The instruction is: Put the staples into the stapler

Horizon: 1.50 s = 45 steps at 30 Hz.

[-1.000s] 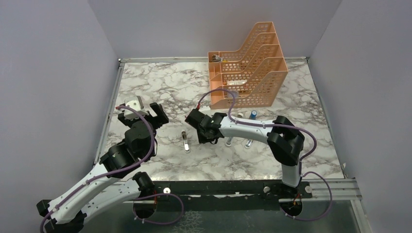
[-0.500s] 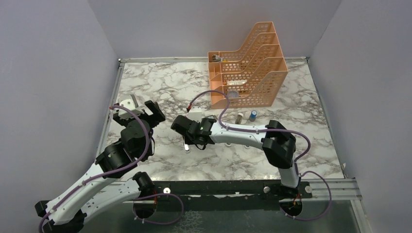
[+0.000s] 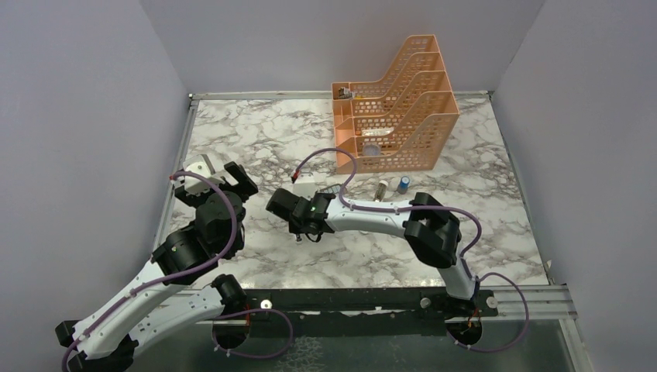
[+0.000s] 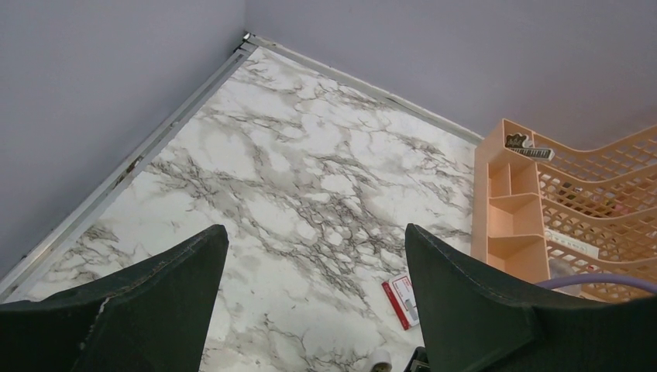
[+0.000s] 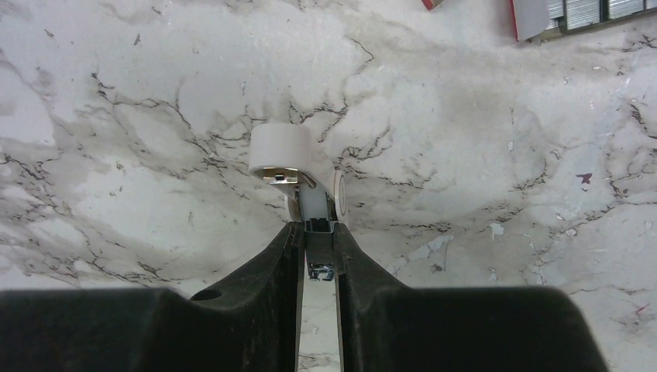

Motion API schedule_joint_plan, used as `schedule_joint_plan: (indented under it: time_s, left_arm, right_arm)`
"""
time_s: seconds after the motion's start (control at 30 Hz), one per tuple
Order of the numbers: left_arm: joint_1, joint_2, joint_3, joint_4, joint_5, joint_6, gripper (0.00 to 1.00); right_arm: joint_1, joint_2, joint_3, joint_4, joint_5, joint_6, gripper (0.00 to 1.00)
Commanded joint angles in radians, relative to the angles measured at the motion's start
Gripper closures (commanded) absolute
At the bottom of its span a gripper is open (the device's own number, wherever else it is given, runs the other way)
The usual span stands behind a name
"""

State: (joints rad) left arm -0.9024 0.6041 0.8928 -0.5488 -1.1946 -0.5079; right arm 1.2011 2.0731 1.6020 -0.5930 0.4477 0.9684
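The stapler (image 5: 279,149) is white, lies on the marble table and has its metal staple channel exposed. My right gripper (image 5: 316,226) is shut on a small staple strip over that channel, one finger on each side. In the top view the right gripper (image 3: 299,219) covers most of the stapler. The grey staple strips (image 5: 581,9) lie in a tray by the red box edge (image 5: 528,17) at the upper right of the right wrist view. The red box with its white label (image 4: 403,299) also shows in the left wrist view. My left gripper (image 3: 226,181) is open and empty, left of the stapler and above the table (image 4: 314,236).
An orange mesh file organiser (image 3: 395,108) stands at the back. A small blue cylinder (image 3: 404,184) and a second small cylinder (image 3: 382,188) stand in front of it. The table's metal edge and the wall (image 3: 180,155) run along the left.
My right gripper has moved left across the table onto the stapler and now holds a staple strip over its channel. My left gripper has drawn back to the left.
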Motion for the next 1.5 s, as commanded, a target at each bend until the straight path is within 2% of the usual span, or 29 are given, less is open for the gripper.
schedule_joint_plan:
  time_s: [0.0, 1.47]
  left_arm:
    - [0.005, 0.009, 0.034, -0.026, -0.041, -0.020, 0.15]
    - [0.005, -0.006, 0.021, -0.031, -0.048, -0.023, 0.15]
  right_arm:
    - [0.012, 0.023, 0.022, 0.031, 0.019, 0.001, 0.77]
    - [0.029, 0.030, -0.018, 0.026, -0.083, -0.071, 0.77]
